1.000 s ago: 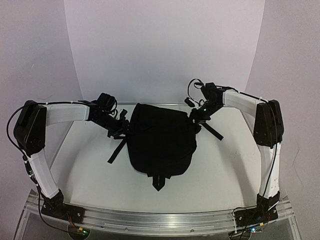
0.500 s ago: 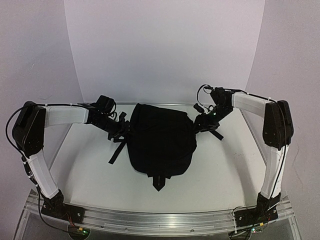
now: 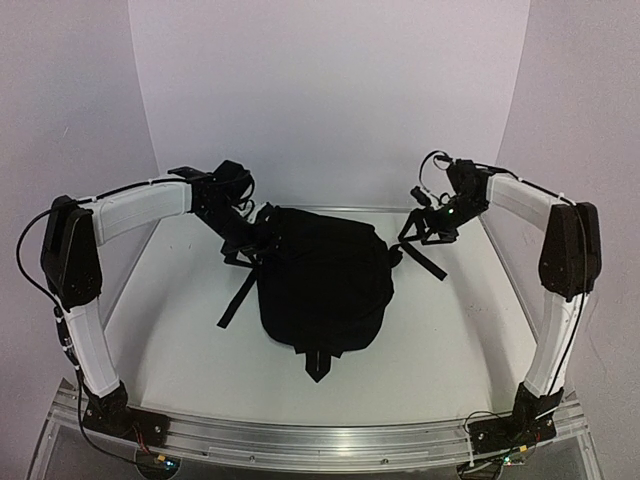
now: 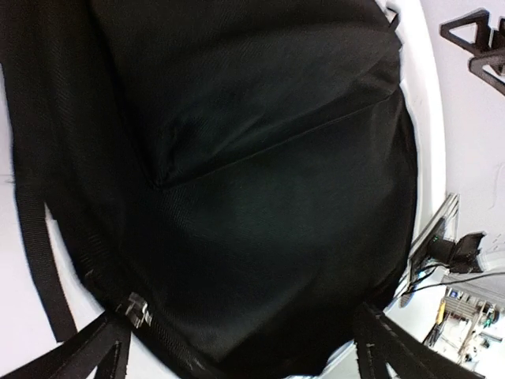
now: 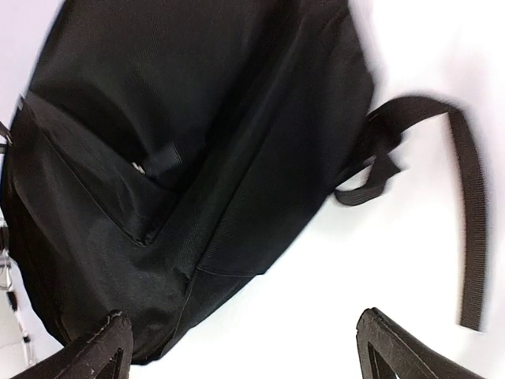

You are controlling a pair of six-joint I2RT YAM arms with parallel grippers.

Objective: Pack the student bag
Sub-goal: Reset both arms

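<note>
The student bag (image 3: 320, 280), a soft black backpack, lies flat in the middle of the white table. My left gripper (image 3: 248, 240) hangs over its upper left corner, and my right gripper (image 3: 416, 231) hovers just off its upper right corner. In the left wrist view the bag (image 4: 260, 181) fills the frame and my left gripper (image 4: 245, 355) is open with nothing held. My right gripper (image 5: 245, 351) is also open and empty, partly over the bag's (image 5: 181, 142) edge and partly over bare table. A shoulder strap (image 5: 469, 213) curls on the table beside it.
Black webbing straps trail off the bag onto the table at the left (image 3: 235, 300), the right (image 3: 430, 262) and the front (image 3: 318, 365). A curved white backdrop (image 3: 330, 100) closes the rear. An aluminium rail (image 3: 320, 440) runs along the near edge.
Both grippers have opened wide and let go of the bag's top corners. The left one has risen and the right one has drawn back to the right. The bag has settled flat.
</note>
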